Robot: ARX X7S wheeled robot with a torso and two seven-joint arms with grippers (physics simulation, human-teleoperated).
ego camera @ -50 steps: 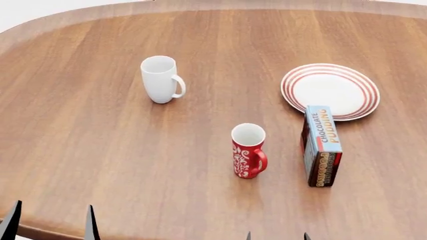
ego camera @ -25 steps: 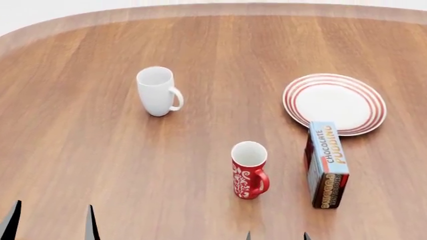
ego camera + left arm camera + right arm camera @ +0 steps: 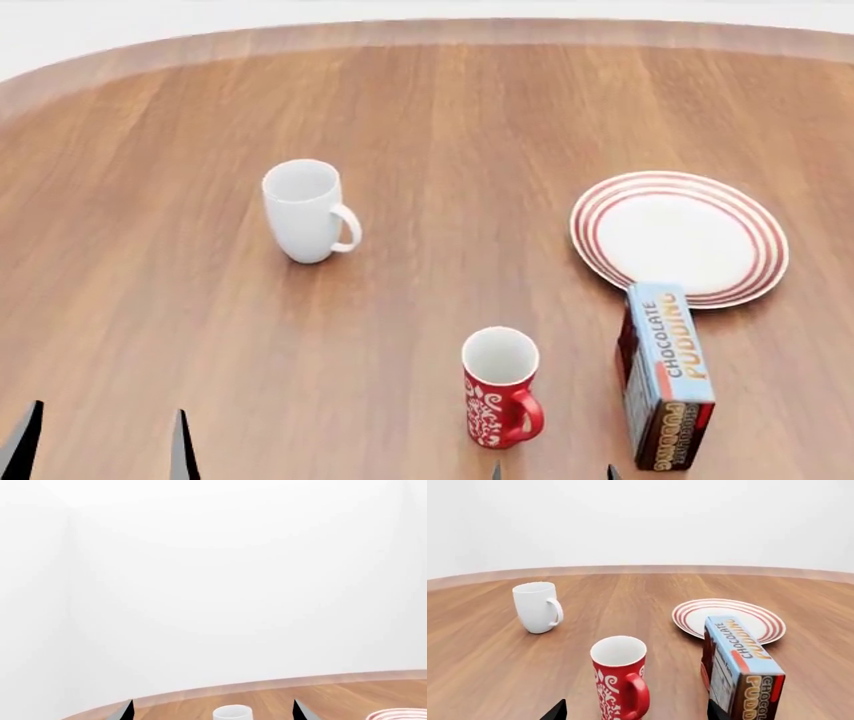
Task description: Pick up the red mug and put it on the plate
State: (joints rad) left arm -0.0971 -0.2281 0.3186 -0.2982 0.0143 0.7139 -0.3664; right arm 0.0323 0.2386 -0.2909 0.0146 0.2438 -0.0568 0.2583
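Observation:
The red mug point(image 3: 501, 390) with its white swirls stands upright on the wooden table, handle to the right. It stands just ahead of my right gripper point(image 3: 554, 473), whose tips barely show at the head view's lower edge. In the right wrist view the red mug point(image 3: 619, 680) lies ahead of the open right gripper point(image 3: 635, 712), in line with the gap between its fingers and untouched. The plate point(image 3: 678, 238), white with red rings, lies farther off to the right, and the plate point(image 3: 720, 612) is bare. My left gripper point(image 3: 103, 450) is open and holds nothing.
A plain white mug point(image 3: 304, 210) stands at the back left. A chocolate pudding box point(image 3: 665, 375) lies between the red mug and the plate, its far end touching the plate's near rim. The left wrist view shows only the white mug's rim point(image 3: 232, 713), a piece of the plate, the table's far edge and the gripper's tips.
Everything on the table has slid down the head view and sits closer to me. Both grippers' tips keep their places at the lower edge.

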